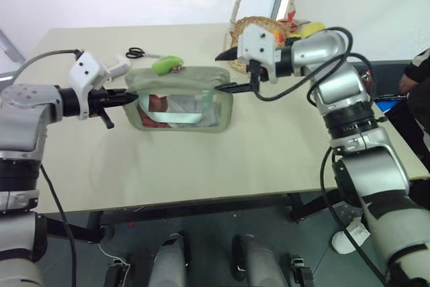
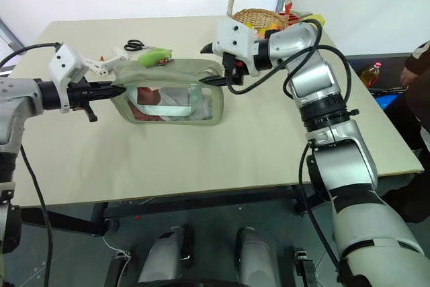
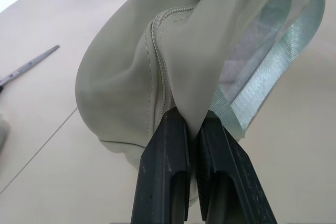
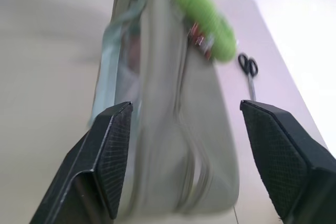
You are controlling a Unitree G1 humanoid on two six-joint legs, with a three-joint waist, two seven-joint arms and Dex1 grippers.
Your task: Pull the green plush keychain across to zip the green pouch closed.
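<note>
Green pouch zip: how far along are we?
Done: the left tool is shut on the green pouch at its end seam, bracing it. In hand: the right tool stands open at the other end, holding nothing. Left: the green plush keychain lies ungrasped on top near the braced end; the pull is still to do.

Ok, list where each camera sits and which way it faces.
Left and right eye views: on the head, looking forward and down at the table; both arms show.
Left wrist view: looks along the left hand, shut on the green pouch.
Right wrist view: looks along the open right hand at the pouch and green plush keychain.
Shared by all: the pouch and scissors.
</note>
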